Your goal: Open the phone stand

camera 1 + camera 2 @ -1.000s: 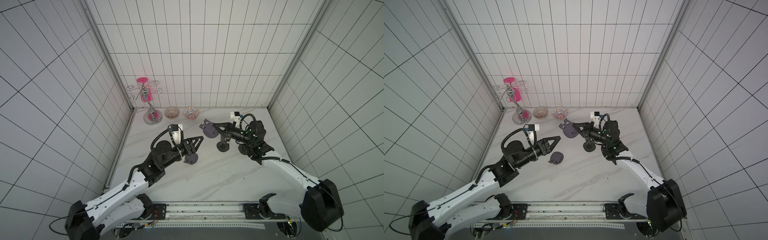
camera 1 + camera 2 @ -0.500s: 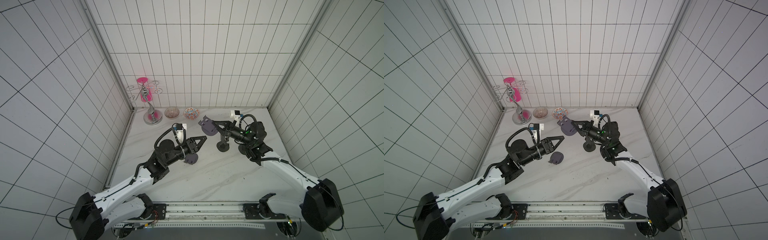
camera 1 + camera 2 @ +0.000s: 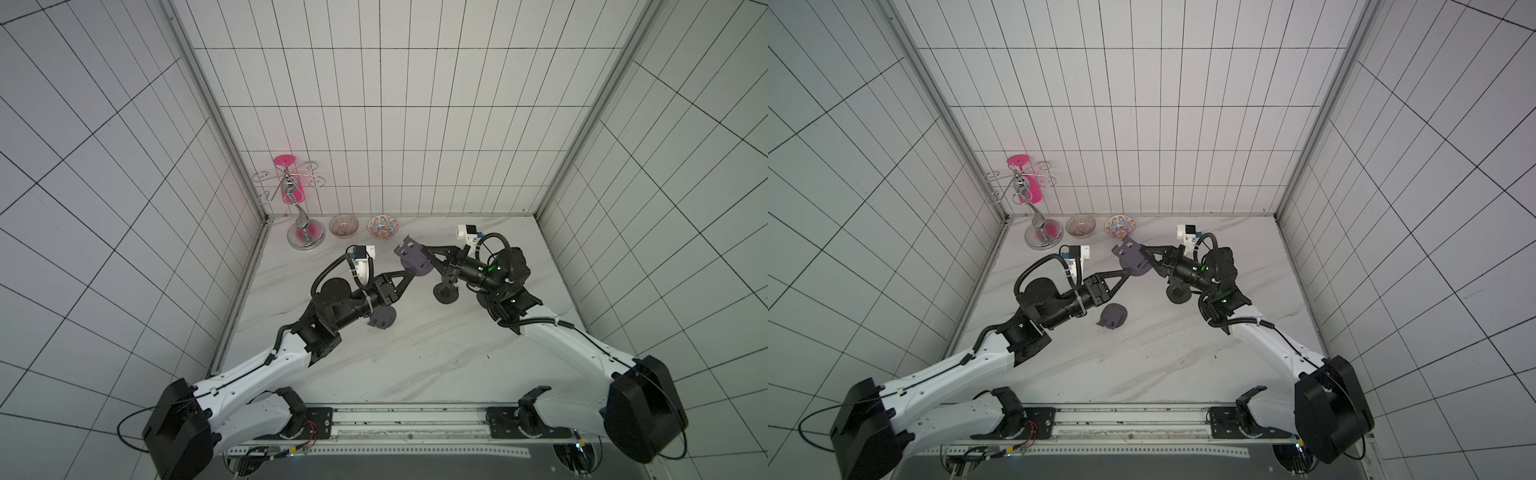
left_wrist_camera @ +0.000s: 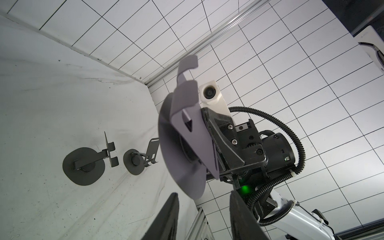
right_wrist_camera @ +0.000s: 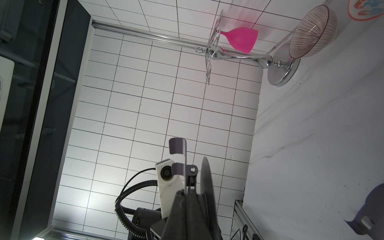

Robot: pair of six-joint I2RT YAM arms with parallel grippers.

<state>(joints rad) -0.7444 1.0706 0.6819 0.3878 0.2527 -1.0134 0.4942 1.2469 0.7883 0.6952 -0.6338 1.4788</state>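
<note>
**Grey stand aloft, left jaws bracketing its base**

Back wall first: the striped bowl (image 3: 343, 225) and the patterned bowl (image 3: 382, 227) sit side by side, both showing bare insides. Just beside them, the chrome glass rack (image 3: 309, 241) carries one pink glass (image 3: 286, 183) hung from its arms.

Centre stage: the right gripper (image 5: 186, 192) has its jaws pressed together on the thin back plate of the grey phone stand (image 3: 411, 262). It holds the stand clear of the table (image 3: 415, 365), round base turned on edge.

The left gripper (image 4: 202, 199) faces it from the other side with jaws apart, the rim of that base sitting between its fingers (image 4: 168, 209). Whether either finger touches the rim, I can't tell.

A second grey stand (image 3: 1113, 316) lies on the marble just beside the left wrist. Two black stands (image 4: 85, 166) sit on the table near the right arm, one partly hidden under it in both top views. The left fingers are cut off by the frame edge in the left wrist view
</note>
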